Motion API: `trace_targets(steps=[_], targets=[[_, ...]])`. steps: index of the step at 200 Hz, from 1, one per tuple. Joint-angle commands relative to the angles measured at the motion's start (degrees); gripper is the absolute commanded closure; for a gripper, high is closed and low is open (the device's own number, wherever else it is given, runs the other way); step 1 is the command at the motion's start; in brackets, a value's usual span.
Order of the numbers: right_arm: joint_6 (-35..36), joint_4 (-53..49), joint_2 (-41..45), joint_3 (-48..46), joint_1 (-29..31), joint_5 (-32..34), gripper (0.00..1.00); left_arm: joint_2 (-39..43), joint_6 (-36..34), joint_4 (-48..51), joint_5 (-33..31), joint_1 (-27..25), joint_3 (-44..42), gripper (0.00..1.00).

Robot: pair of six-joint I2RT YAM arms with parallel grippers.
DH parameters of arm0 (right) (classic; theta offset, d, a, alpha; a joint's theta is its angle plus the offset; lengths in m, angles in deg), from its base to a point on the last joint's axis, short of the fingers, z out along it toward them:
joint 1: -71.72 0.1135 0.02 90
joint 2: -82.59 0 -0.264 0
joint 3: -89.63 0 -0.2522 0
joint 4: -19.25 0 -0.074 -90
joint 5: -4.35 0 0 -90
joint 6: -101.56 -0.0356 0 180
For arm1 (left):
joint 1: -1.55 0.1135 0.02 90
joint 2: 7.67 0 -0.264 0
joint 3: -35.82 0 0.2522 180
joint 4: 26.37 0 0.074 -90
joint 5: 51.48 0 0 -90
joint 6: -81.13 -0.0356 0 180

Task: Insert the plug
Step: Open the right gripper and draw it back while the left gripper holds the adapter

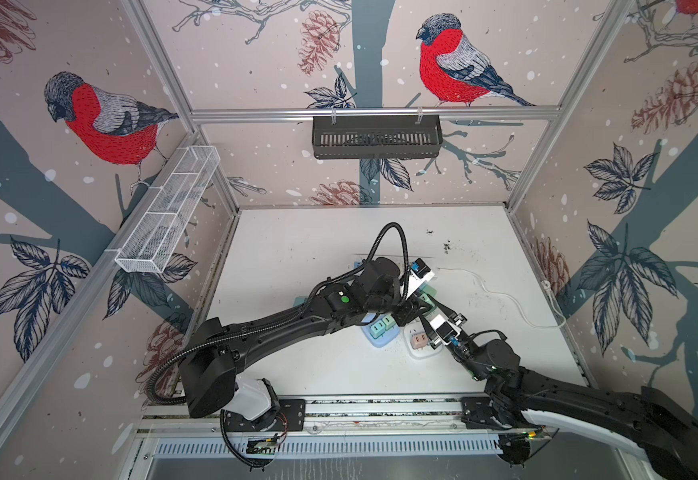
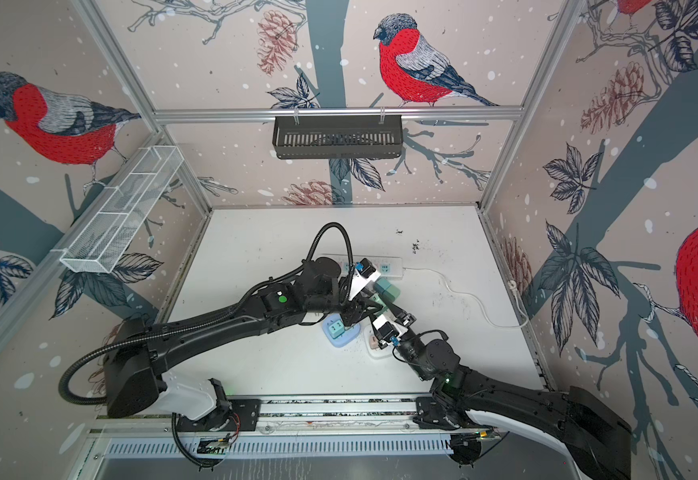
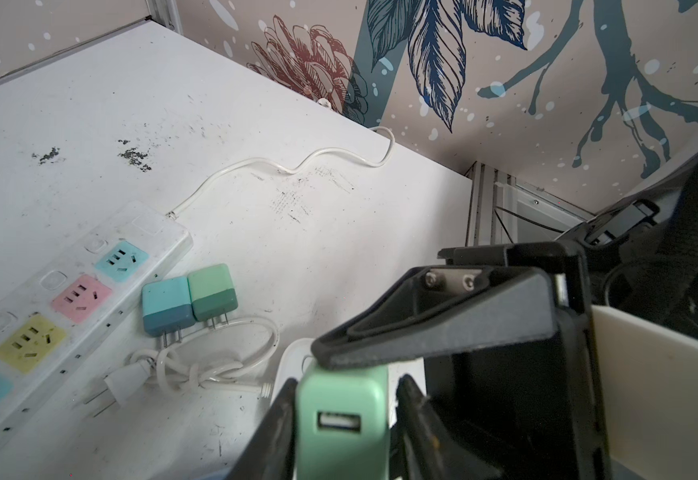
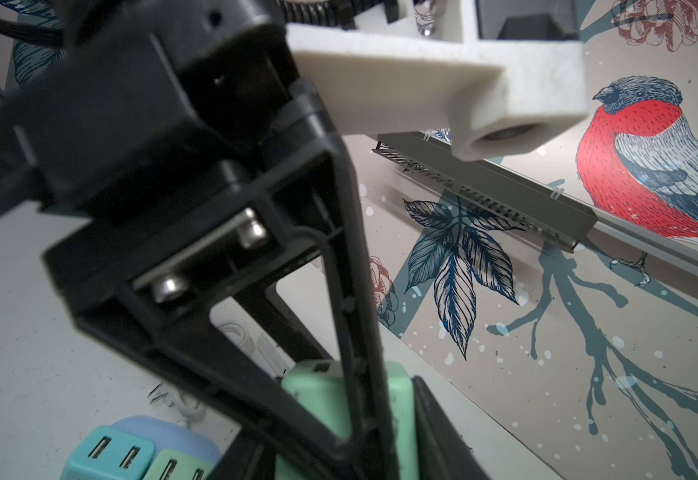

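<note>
Mid-table, two black grippers meet on one small mint-green cube charger plug (image 3: 341, 424). The right gripper (image 4: 330, 415) pinches it. The left gripper (image 3: 347, 384) flanks its sides closely, but I cannot tell if it grips. The prongs are hidden. Beyond, toward the back wall, a long white power strip with coloured sockets (image 3: 147, 226) lies crosswise, nearer the left arm.
</note>
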Motion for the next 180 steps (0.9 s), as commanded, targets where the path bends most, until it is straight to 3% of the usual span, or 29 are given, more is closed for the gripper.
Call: trace_targets(steps=[1,26,40,67,78,91,105,112,141,180], targets=[[-0.3,3.7,0.1,0.1,0.0,-0.2,0.97,-1.0,-1.8,2.0,1.4,-0.1,1.1,0.67],[-0.3,4.0,0.1,-0.1,0.0,-0.1,0.96,-2.3,-2.7,2.7,3.3,-0.1,2.0,0.74],[-0.3,4.0,0.0,-0.1,-0.1,-0.1,0.90,-3.1,-3.2,3.3,3.8,-0.1,2.6,0.82],[-1.0,5.3,-0.1,-0.6,-0.4,0.1,0.60,-3.9,-3.3,3.9,2.8,-0.1,3.5,0.99],[-1.4,5.7,-0.1,-0.8,-0.6,0.2,0.50,-3.9,-3.5,4.3,1.5,-0.1,3.8,1.00],[-1.9,5.7,-0.1,-0.9,-1.0,0.4,0.24,-4.0,-2.3,6.6,-1.9,0.1,5.4,1.00],[-2.5,5.7,-0.2,-0.8,-1.3,0.9,0.13,-3.4,-1.5,6.9,-4.3,1.0,5.2,1.00],[-2.8,5.6,-0.2,-0.8,-1.7,1.1,0.01,-2.8,-1.4,5.9,-4.0,1.8,4.4,1.00],[-4.7,4.5,0.0,-0.4,-3.0,1.0,0.00,-0.4,1.3,1.8,2.2,9.3,0.9,1.00],[-10.4,2.6,0.2,0.4,-6.3,1.7,0.00,5.9,5.0,-7.5,0.9,16.8,-6.8,1.00]])
